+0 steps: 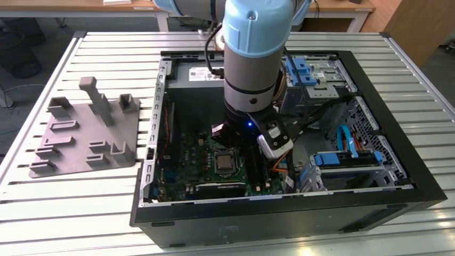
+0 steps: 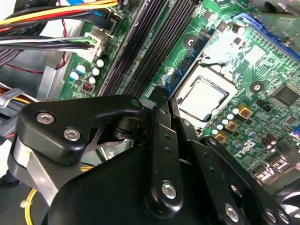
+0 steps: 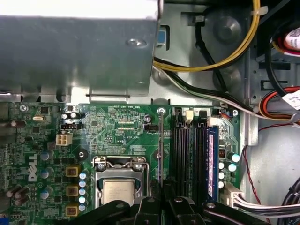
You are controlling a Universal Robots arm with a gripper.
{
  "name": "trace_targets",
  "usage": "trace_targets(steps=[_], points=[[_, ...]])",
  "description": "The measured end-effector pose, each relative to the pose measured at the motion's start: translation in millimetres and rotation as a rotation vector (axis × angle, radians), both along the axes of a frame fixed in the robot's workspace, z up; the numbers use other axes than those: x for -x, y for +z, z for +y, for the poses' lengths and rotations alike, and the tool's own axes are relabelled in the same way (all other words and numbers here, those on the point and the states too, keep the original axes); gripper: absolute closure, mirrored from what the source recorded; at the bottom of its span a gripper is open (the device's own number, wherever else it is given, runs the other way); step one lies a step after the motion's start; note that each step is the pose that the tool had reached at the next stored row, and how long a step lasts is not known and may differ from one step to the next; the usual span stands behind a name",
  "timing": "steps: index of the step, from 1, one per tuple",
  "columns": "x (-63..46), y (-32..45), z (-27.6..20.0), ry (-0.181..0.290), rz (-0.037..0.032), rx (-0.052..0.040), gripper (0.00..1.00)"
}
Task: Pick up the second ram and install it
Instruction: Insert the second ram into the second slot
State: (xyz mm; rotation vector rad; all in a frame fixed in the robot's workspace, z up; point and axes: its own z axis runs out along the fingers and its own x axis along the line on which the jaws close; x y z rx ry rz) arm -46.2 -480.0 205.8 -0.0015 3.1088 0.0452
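The claw (image 3: 161,194) is clamped on the second ram (image 3: 161,150), a thin strip seen edge-on, projecting beyond its tips. Just beside it lie the black memory slots (image 3: 185,154); opposite, the processor socket (image 3: 117,190).

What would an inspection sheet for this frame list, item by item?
Surface: slatted metal table, open computer case on it.
Job's things: second ram, seen edge-on, gripped above the motherboard; a seated stick beside empty slots.
Clutter: grey fixture tray beside the case.
End effector: shut on the second ram.
Cables: yellow, black and red wires near the slots.
Surroundings: wooden desks behind.
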Motion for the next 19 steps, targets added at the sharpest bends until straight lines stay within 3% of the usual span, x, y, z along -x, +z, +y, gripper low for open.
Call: trace_targets(steps=[3, 7, 9, 14, 19], points=[[-1.0, -3.6, 0.3, 0.0, -0.0007, -0.0013, 0.86], [-1.3, -2.1, 0.5, 0.002, -0.0018, -0.0026, 0.86], [-1.6, 1.9, 0.9, 0.003, -0.0037, -0.0044, 0.86], [-1.3, 15.8, 0.4, 0.004, -0.0042, 0.0013, 0.86], [-3.2, 16.6, 0.4, 0.005, -0.0014, 0.0023, 0.86]])
